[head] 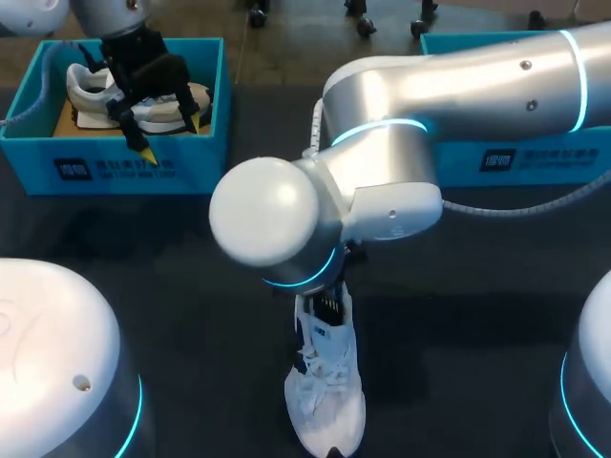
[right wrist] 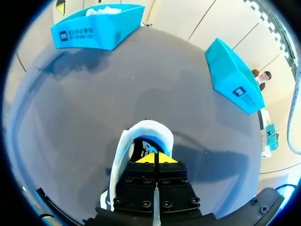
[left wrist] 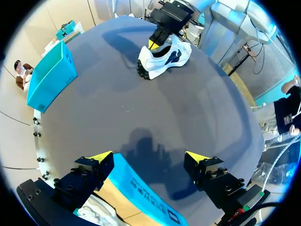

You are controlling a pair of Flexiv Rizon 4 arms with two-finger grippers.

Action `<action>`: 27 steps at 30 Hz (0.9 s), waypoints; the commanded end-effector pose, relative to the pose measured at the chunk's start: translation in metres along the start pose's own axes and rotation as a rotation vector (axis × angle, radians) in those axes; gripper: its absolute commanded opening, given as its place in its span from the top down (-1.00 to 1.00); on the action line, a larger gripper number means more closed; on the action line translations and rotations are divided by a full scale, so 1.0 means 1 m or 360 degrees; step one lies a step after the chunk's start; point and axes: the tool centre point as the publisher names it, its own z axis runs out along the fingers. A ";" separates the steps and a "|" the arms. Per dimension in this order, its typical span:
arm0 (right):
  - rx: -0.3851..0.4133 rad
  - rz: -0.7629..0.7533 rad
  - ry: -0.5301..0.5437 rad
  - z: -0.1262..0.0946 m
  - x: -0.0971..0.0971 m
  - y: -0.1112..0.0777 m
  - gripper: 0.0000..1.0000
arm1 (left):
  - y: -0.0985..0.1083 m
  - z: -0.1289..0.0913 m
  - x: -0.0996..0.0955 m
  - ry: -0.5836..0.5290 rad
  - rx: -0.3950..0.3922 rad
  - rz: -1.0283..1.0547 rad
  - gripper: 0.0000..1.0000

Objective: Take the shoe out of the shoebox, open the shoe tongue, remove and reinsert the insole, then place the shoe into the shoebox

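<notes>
The right gripper [right wrist: 155, 159] is seen clenched, its yellow tips pressed together in the opening of a white sneaker [head: 329, 401]. Whether anything thin is pinched between them cannot be told. The sneaker is set on its sole on the dark table [head: 143, 258], at the near middle, with the heel turned to the far side and the toe close to the near edge. A wide stretch of table is seen between the sneaker and both boxes, so the two are well apart from it.

The left gripper [head: 169, 134] is held released, fingers spread wide, above the near wall of a teal shoebox [head: 115, 167] at the far left. A second sneaker [head: 91, 91] is lodged inside it. A second teal box [head: 535, 162] is set at the far right, partly hidden by the right arm.
</notes>
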 end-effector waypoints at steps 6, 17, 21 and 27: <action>-0.0066 0.0681 -0.0029 0.022 0.006 0.006 1.00 | 0.000 -0.001 0.000 0.0002 -0.0004 0.0001 -1.00; -0.0017 0.0673 0.0022 0.045 0.002 0.011 1.00 | 0.000 -0.001 0.000 0.0002 -0.0004 0.0001 -1.00; 0.0027 0.0675 0.0048 0.054 0.003 0.009 1.00 | 0.000 -0.001 0.000 0.0002 -0.0004 0.0001 -1.00; 0.0112 0.0696 0.0104 0.067 0.006 -0.003 1.00 | 0.000 -0.001 0.000 0.0002 -0.0004 0.0001 -1.00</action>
